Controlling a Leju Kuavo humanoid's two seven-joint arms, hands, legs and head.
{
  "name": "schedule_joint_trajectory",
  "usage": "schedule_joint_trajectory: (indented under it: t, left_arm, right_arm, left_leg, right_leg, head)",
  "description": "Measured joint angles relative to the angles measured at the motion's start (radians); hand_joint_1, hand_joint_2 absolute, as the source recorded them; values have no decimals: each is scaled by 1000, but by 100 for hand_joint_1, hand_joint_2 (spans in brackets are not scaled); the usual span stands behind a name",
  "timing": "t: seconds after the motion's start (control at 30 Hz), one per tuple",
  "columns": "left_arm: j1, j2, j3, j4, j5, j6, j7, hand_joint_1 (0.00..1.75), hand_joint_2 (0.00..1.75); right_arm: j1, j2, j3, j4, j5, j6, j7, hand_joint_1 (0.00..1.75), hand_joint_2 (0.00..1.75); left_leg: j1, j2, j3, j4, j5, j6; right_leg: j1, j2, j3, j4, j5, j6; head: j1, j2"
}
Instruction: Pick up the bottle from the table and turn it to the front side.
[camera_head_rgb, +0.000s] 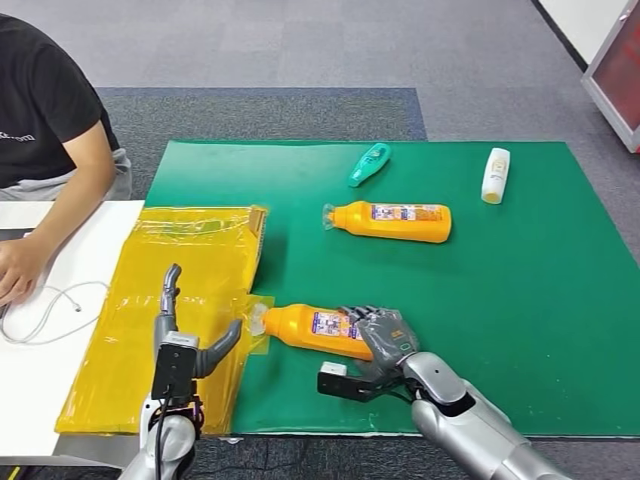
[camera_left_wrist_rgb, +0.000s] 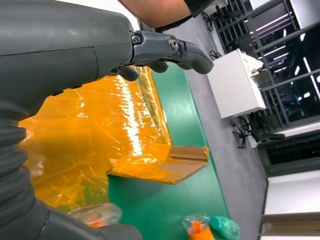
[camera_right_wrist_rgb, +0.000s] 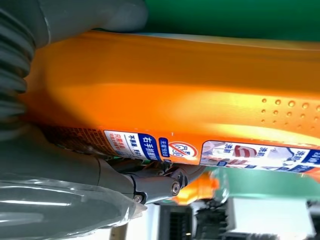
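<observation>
An orange bottle (camera_head_rgb: 313, 327) with a clear cap lies on its side at the near edge of the green mat (camera_head_rgb: 490, 300), cap pointing left. My right hand (camera_head_rgb: 381, 338) grips its base end. In the right wrist view the orange bottle (camera_right_wrist_rgb: 170, 95) sits between the thumb (camera_right_wrist_rgb: 86, 17) and the dark fingers (camera_right_wrist_rgb: 151, 182), its printed label facing the fingers. My left hand (camera_head_rgb: 185, 335) hovers open over the cardboard wrapped in yellow tape, just left of the cap. In the left wrist view, that left hand (camera_left_wrist_rgb: 113, 55) has its fingers spread above the cardboard wrapped in yellow tape.
A second orange bottle (camera_head_rgb: 392, 221) lies mid-mat, with a teal bottle (camera_head_rgb: 370, 163) behind it and a white bottle (camera_head_rgb: 496, 174) at the far right. A person's arm (camera_head_rgb: 45, 200) rests on the white table (camera_head_rgb: 38, 340) at the left, beside a white cable (camera_head_rgb: 53, 305).
</observation>
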Motion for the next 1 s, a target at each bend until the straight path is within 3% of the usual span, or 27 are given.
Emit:
schedule_joint_trajectory:
  t: [0.3, 0.67, 1.0]
  left_arm:
    - [5, -21, -6, -55, 162, -45, -70, 0, 175]
    - [9, -22, -64, -80, 247, -120, -82, 0, 175]
    - [9, -21, -108, -80, 314, -157, -56, 0, 175]
  right_arm:
    - [59, 99, -130, 38, -134, -145, -140, 175, 175]
    - [71, 172, -185, 73, -225, -139, -210, 175, 175]
    - [115, 179, -185, -21, -320, -98, -227, 175, 175]
  left_leg:
    - [0, 1, -6, 0, 0, -1]
    - [0, 1, -12, 0, 0, -1]
    - [0, 1, -17, 0, 0, -1]
  right_leg:
    - [0, 2, -7, 0, 0, -1]
    - [0, 2, -13, 0, 0, 0]
    - [0, 1, -17, 1, -1, -1]
  head:
    - [0, 0]
    - [0, 0]
    - [0, 0]
